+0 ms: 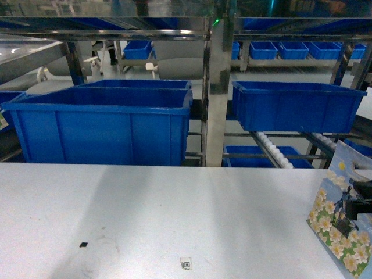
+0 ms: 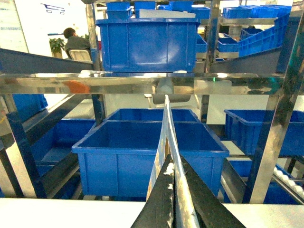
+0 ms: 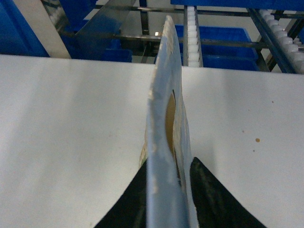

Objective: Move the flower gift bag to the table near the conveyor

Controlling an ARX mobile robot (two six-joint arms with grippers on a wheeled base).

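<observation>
**Flower gift bag stands on the counter, pinched in the right claw**

The flower gift bag (image 1: 340,226) sits upright on the pale counter (image 1: 145,221), just in front of the conveyor (image 1: 273,151) rollers. It shows sky-blue paper with white-and-yellow blossoms along the bottom. The right claw (image 1: 354,209) is clamped on its top edge, and in the right wrist view the bag (image 3: 161,142) runs edge-on between the dark fingers. The left claw (image 2: 173,164) is closed on a thin pale sheet (image 2: 166,128); what that sheet is, I can't tell.
</observation>
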